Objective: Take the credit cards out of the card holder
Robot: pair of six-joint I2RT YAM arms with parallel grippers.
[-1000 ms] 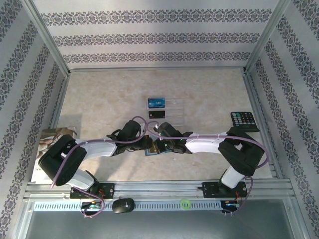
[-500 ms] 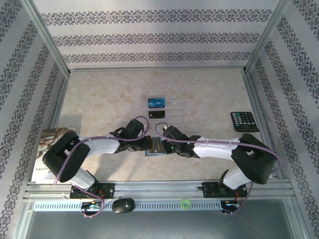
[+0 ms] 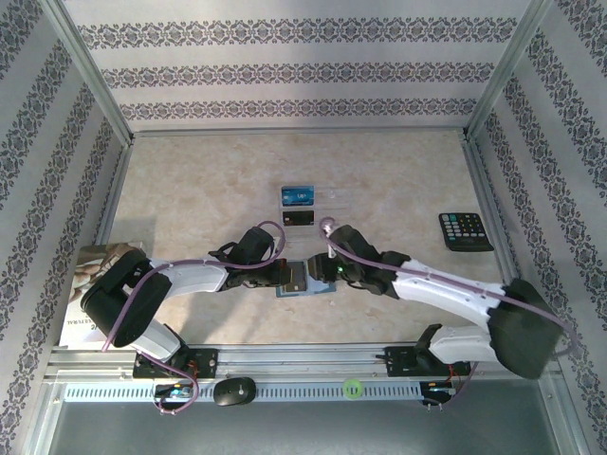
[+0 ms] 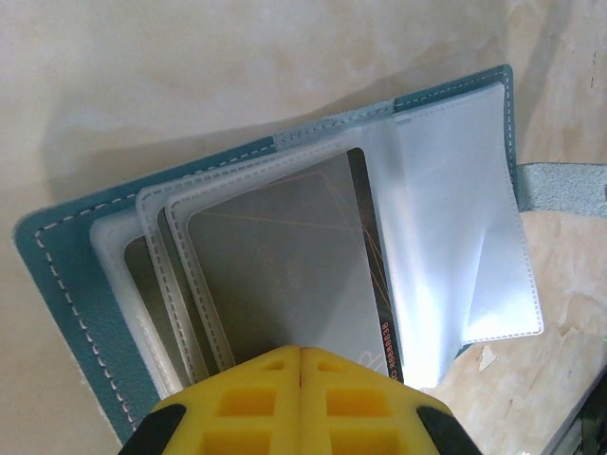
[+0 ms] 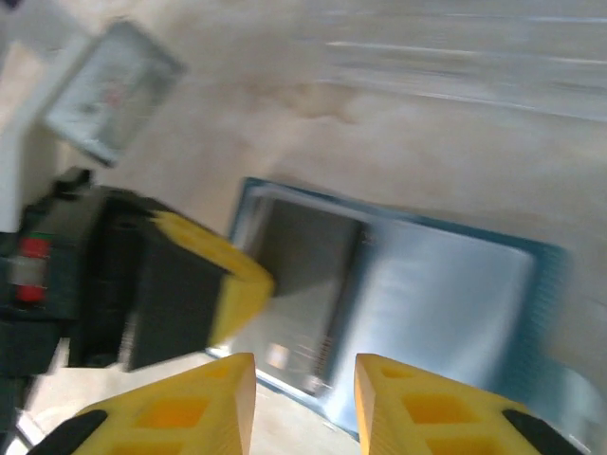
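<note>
Step in hand: getting the next card out of the card holder (image 4: 66, 284). L gripper (image 4: 300, 398) is sitting almost closed, tips apparently pinching the clear sleeves (image 4: 446, 190). The holder is lying open right under and ahead of it. R gripper (image 5: 303, 403) is hovering partly open and empty, w/ the holder's near edge just ahead of its tips (view blurred). A grey card (image 4: 275, 275) is showing in the top sleeve. Next, prob.: R lining up on the card's free edge, pinching and sliding it out while L is pinning the holder.

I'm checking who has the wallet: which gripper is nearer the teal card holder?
Left. The left gripper is shut on the card holder at one edge. The right gripper hovers by the holder's edge with its jaws open.
</note>
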